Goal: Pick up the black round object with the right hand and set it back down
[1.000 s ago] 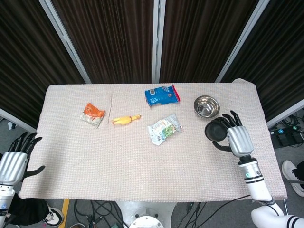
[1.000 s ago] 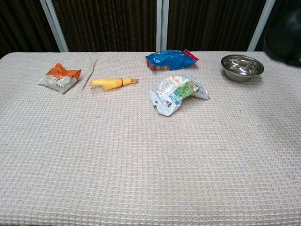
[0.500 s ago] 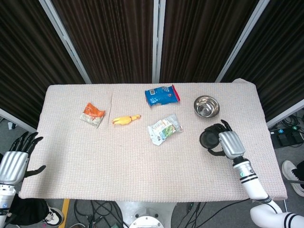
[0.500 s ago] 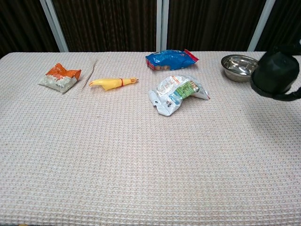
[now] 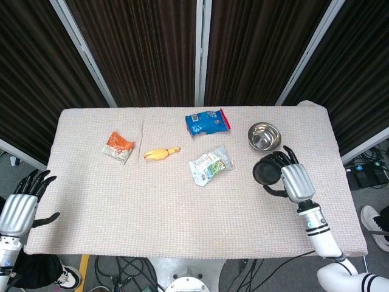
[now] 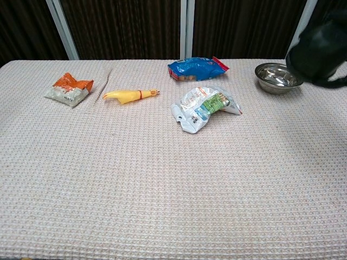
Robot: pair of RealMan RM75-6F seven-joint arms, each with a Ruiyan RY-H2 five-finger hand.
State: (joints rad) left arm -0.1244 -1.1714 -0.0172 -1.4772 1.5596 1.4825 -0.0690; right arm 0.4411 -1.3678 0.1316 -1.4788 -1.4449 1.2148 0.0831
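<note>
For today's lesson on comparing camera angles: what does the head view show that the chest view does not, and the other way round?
Only the head view shows the left hand, open beside the table, the right hand gripping the black round object, and the floor cables. The chest view adds nothing of its own, only closer detail. Both show the black round object, steel bowl, blue bag, yellow toy, orange packet and white-green packet on the cloth.
</note>
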